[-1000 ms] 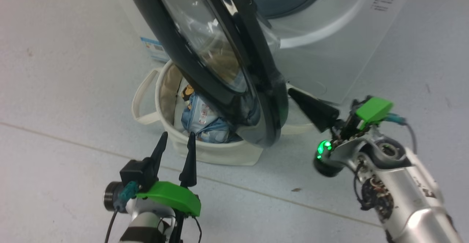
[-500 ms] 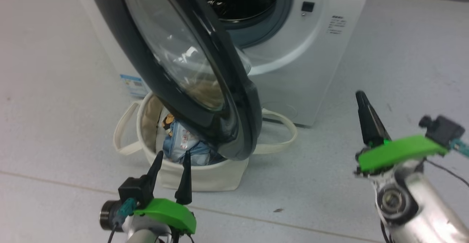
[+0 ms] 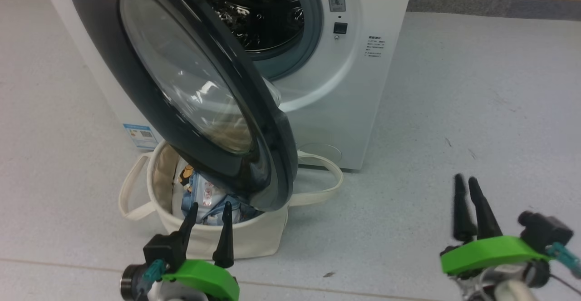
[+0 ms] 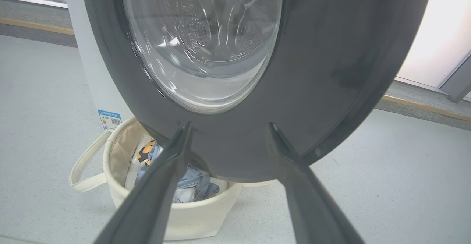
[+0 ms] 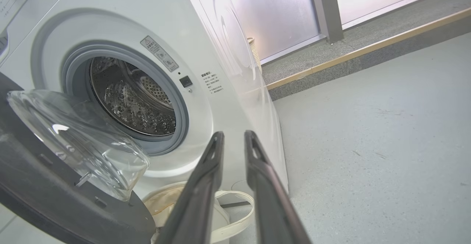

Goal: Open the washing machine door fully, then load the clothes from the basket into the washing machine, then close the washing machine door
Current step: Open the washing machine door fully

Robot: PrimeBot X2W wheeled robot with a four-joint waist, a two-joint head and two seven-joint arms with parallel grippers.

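Above the basket (image 3: 258, 239) on the floor (image 3: 454, 87), the glossy black-rimmed washing machine door (image 3: 181, 87) stands ajar; left gripper (image 3: 210, 204) jaws wide apart, right gripper (image 3: 466, 178) jaws narrowly apart.

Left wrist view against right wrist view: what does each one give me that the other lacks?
Left wrist view: the outer face of the door, the clothes lying in the basket, and the blue label on the washing machine.
Right wrist view: the open drum mouth and the door's clear bowl seen from inside.
Shared: door, basket below it, washing machine, grey floor.
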